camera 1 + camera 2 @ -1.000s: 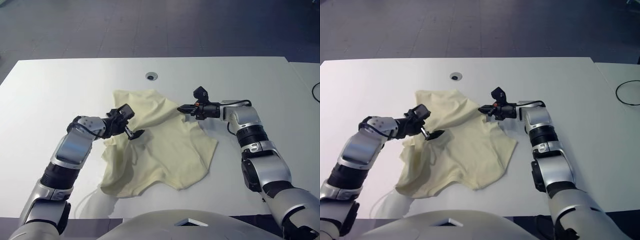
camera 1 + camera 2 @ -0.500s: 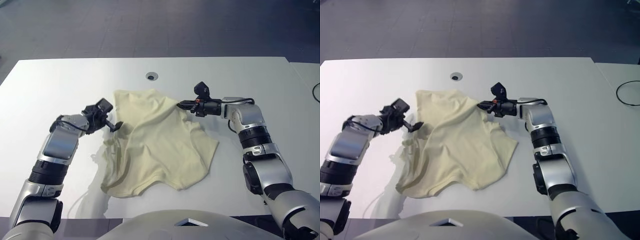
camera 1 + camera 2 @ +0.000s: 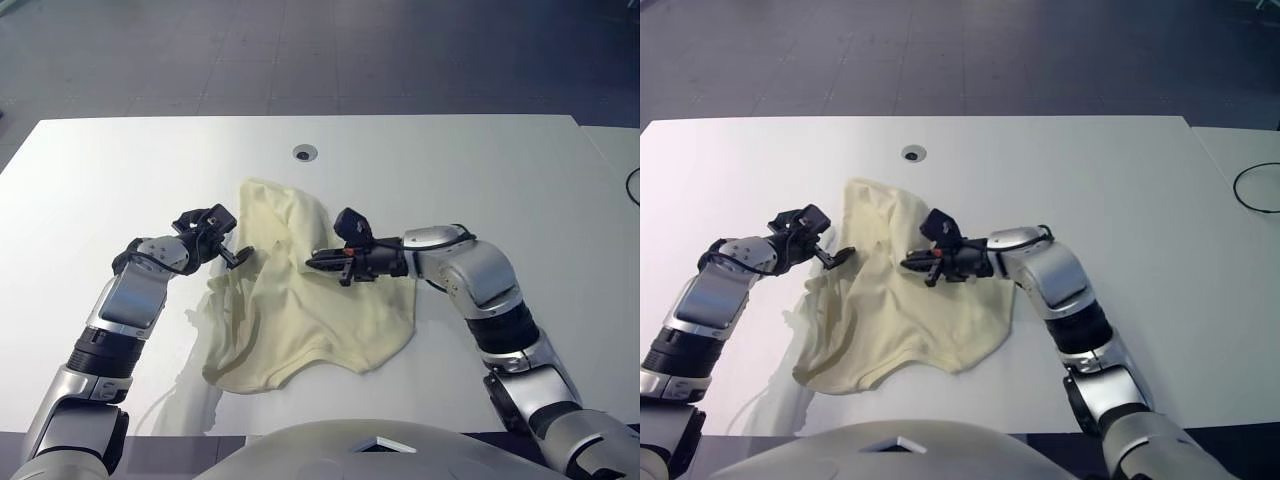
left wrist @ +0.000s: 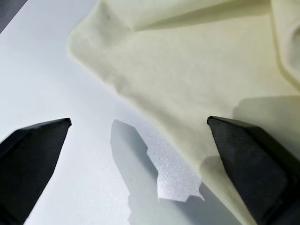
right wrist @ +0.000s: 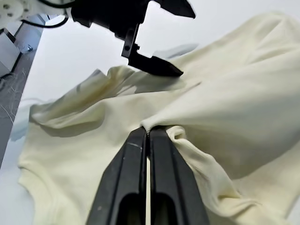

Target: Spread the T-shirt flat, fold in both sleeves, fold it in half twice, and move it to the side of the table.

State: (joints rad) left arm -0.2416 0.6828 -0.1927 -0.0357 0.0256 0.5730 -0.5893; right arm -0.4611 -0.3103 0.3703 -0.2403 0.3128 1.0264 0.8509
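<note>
Firmly, right tool (image 3: 312, 264) pinches the T-shirt (image 3: 340, 312) mid-cloth; left tool (image 4: 139, 121) gapes beside it.

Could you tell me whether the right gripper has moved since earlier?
Yes. The right gripper, shut on the T-shirt, has shifted left and nearer the robot, almost in line with the table hole.

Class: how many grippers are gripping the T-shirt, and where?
1: the right gripper, shut on a fold near the T-shirt's middle. The left gripper is open at the shirt's left edge, gripping nothing.
</note>
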